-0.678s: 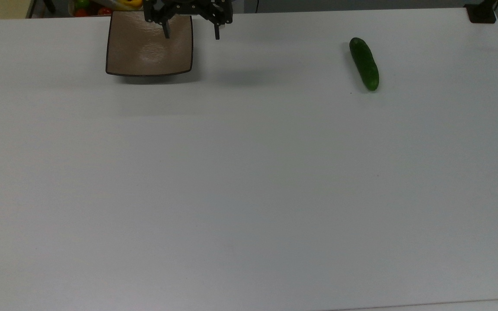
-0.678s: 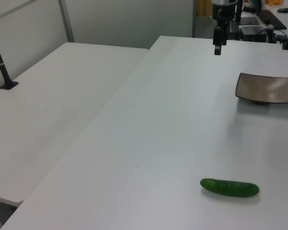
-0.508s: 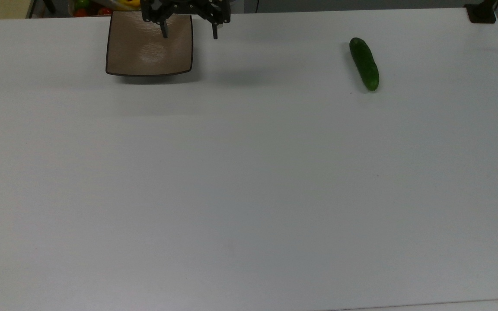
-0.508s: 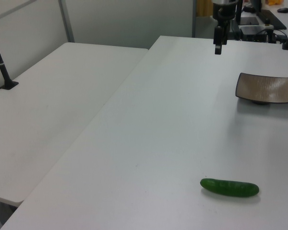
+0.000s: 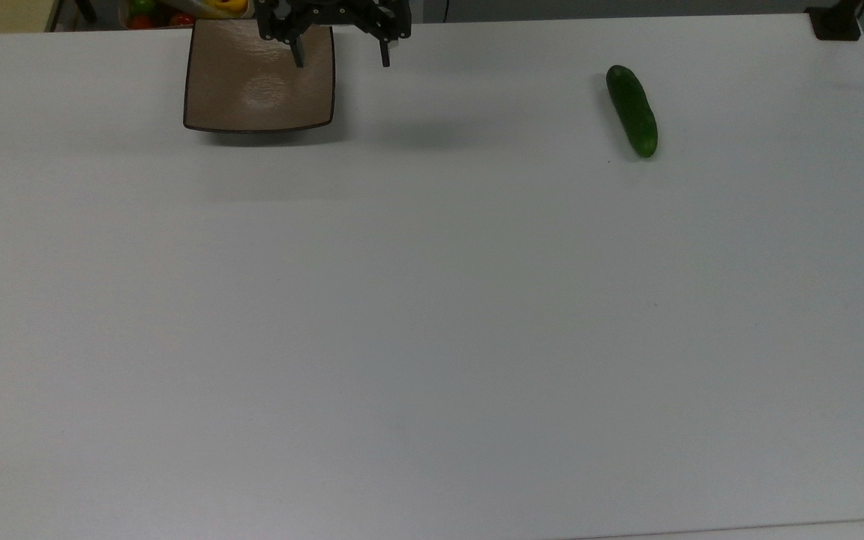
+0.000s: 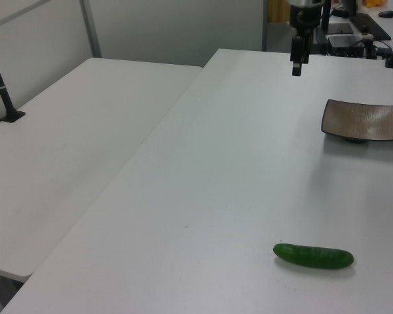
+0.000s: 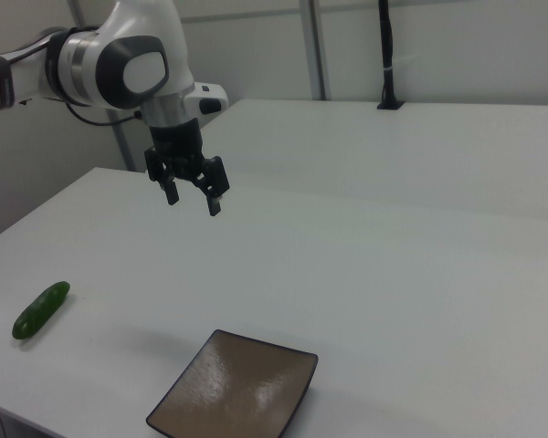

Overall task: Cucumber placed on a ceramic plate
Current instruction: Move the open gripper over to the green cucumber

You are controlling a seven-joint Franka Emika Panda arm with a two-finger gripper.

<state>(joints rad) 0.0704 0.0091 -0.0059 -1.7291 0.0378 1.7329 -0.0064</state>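
The dark green cucumber [image 5: 632,111] lies on the white table at the top view's upper right; it also lies near the front in the left view [image 6: 313,256] and at the far left in the right view [image 7: 40,310]. The square tan-brown ceramic plate [image 5: 252,90] [image 6: 360,120] [image 7: 237,388] rests bare on the table, far from the cucumber. My gripper [image 5: 341,60] [image 6: 297,67] [image 7: 194,201] hangs open and empty well above the table, by the plate's edge in the top view and far from the cucumber.
The white table [image 5: 432,315] has a wide bare surface. A second white table [image 6: 72,144] adjoins it. A black post base [image 5: 835,22] stands at the top view's upper right corner. Colourful items [image 5: 177,10] lie beyond the table edge behind the plate.
My gripper has shifted slightly toward the top view's right, staying open. The cucumber and plate have not moved.
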